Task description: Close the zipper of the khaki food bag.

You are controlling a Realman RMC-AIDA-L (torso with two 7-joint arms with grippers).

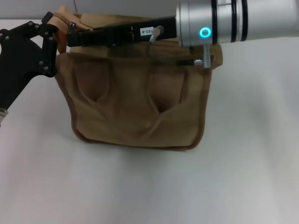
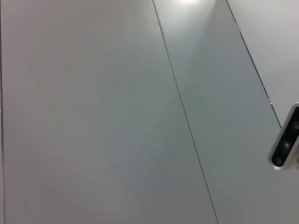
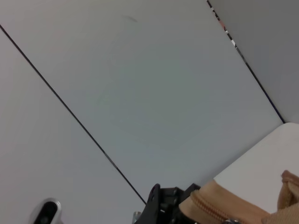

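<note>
A: Where were the grippers placed, and how were the fingers set?

B: The right gripper [image 1: 81, 33], black and long, was laid flat across the top of the boxy tan canvas bag with darker brown trim [image 1: 135, 105], its tip near the bag's left corner. Whether its fingers were spread or pressed together could not be told. The left gripper [image 1: 44, 49], a black linked frame, was set against the bag's upper left corner; its fingers could not be judged either.

A: How was the bag seen?

B: It was stood on the white table [image 1: 243, 177], just behind the middle of it. Its front panel was creased, with two folded hollows, and a rounded brown edge was traced along the bottom. The tan zipper end of the bag's top edge was seen at the upper left.

A: And the zipper?

B: From the head, the top panel was largely covered by the right gripper and its silver wrist cylinder with a lit cyan ring [image 1: 204, 32]. In the right wrist view, a short run of khaki zipper teeth [image 3: 210, 210] was shown on the bag's top edge, beside the black frame of the left gripper. The pull could not be made out.

A: Anything else around?

B: A pale panelled wall [image 2: 117, 116] and, at the right edge, a black and silver camera device were recorded by the left wrist camera.
</note>
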